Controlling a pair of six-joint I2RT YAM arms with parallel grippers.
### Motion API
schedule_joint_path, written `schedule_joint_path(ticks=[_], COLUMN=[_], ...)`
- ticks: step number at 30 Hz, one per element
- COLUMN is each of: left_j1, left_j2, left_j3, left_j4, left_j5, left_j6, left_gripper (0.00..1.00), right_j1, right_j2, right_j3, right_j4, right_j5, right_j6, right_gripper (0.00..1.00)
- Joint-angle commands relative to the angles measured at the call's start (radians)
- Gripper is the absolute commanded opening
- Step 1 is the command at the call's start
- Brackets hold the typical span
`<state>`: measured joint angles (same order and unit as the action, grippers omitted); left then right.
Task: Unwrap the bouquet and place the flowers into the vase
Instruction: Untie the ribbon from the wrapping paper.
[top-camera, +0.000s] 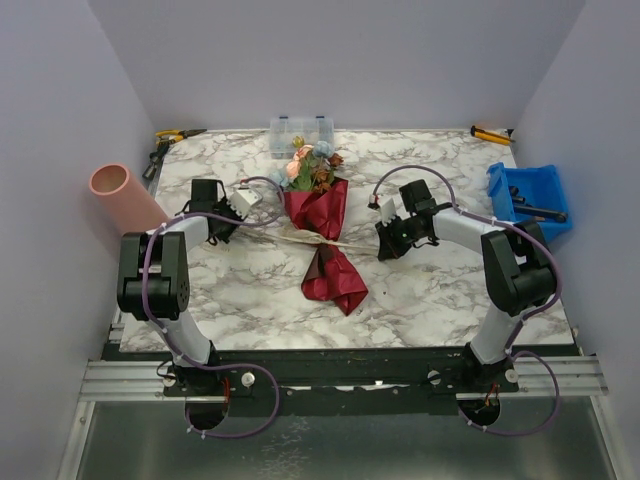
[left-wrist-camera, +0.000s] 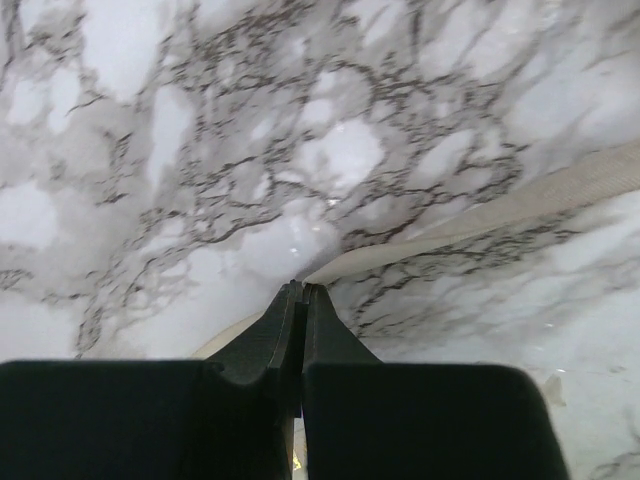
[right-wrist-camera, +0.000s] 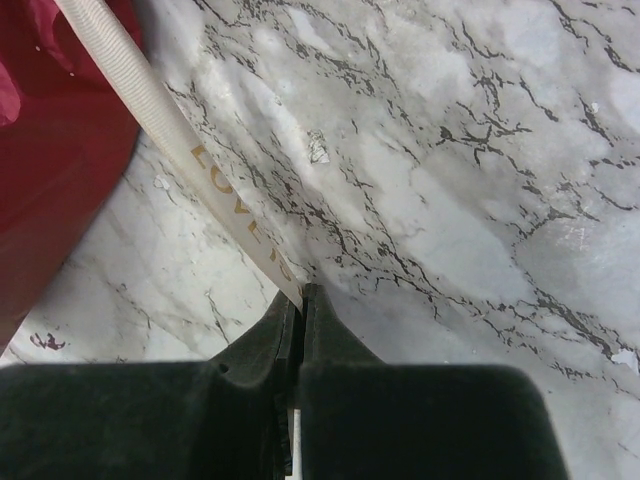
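The bouquet lies mid-table, its dark maroon wrap fanning out toward the near edge. The flowers in pink, blue and orange stick out at its far end. A beige ribbon crosses the wrap. My left gripper is down at the table left of the bouquet, shut on one end of the ribbon. My right gripper is to the right of the bouquet, shut on the other end of the ribbon, which has gold lettering. The salmon-pink vase stands at the table's left edge.
A clear plastic box stands behind the flowers. A blue bin with dark tools sits at the right edge. Yellow-handled tools lie at the back left and back right corners. White walls close in three sides.
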<state>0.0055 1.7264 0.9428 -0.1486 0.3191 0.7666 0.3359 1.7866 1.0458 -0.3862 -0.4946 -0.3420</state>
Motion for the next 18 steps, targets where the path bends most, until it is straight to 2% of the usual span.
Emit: schedule_joint_path(ticks=[1,6,11,18], left_j1=[0.031,0.04,0.044,0.046], left_j2=[0.046,0.073,0.089,0.117], left_j3=[0.003,0.018,0.025,0.036], left_j4=[0.078,0.091,0.096,0.109], left_j5=[-0.152,-0.183,-0.194,-0.23], left_j6=[-0.025,-0.036,-0.051,-0.053], left_gripper=[0.0,0.0,0.0,0.0], right_j1=[-0.013,-0.038,-0.069,-0.105], right_j2=[0.004,-0.017,-0.124,-0.213], right_j3=[0.026,0.028,-0.003,-0.027], right_j4=[-0.043,-0.045,0.023,0.102], right_j5=[0.009,0.005,-0.014,0.049], right_j6=[-0.015,-0.014,0.015,0.082], right_gripper=[0.0,0.01,0.01,0.01])
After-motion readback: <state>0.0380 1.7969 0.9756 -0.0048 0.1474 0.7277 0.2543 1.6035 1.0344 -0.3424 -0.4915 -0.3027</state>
